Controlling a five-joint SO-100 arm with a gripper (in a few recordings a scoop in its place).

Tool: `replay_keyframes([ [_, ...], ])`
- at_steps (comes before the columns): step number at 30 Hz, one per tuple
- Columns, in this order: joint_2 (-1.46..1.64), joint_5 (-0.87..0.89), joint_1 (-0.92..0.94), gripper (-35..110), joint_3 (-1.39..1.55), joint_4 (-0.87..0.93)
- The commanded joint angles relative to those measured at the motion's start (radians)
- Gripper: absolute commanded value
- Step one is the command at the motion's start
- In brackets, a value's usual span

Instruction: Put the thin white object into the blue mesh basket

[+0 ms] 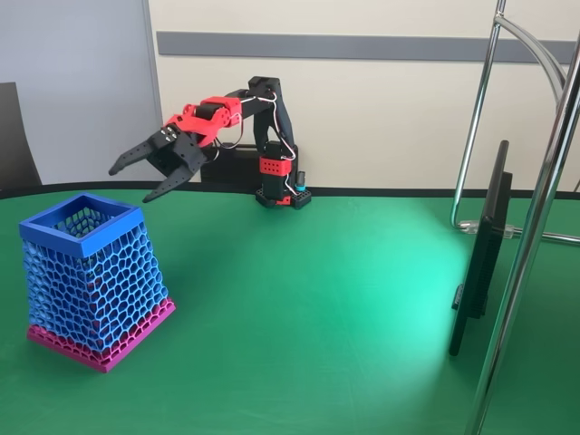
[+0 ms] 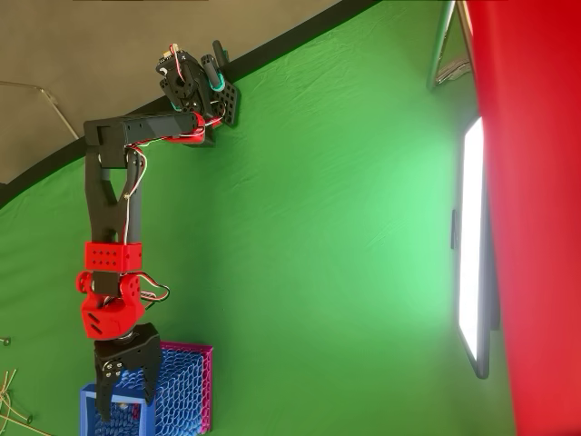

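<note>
Green table (image 1: 344, 299); end effector (image 1: 145, 177) wide apart, empty, above blue mesh basket (image 1: 91, 281)

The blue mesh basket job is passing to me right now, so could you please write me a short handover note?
Gripper: open, with nothing visible between the fingers. The overhead view shows it above the blue mesh basket.
Basket: upright on the green table, near its left end in the fixed view.
Thin white object: I cannot place it for certain. It may be among the thin pale strands at the overhead view's lower-left edge. The basket's inside is not readable.
Done: unconfirmed.
Left: check inside the basket. If the object is not there, pick it up and drop it in.
</note>
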Motion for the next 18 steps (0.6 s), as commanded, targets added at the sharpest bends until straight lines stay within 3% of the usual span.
replay_keyframes([
  [1,0.078,-0.005,0.021,32,-0.017,0.021],
  [11,0.167,-0.026,-0.140,31,-0.008,0.186],
  [18,0.396,-0.086,-0.256,19,0.196,0.236],
])
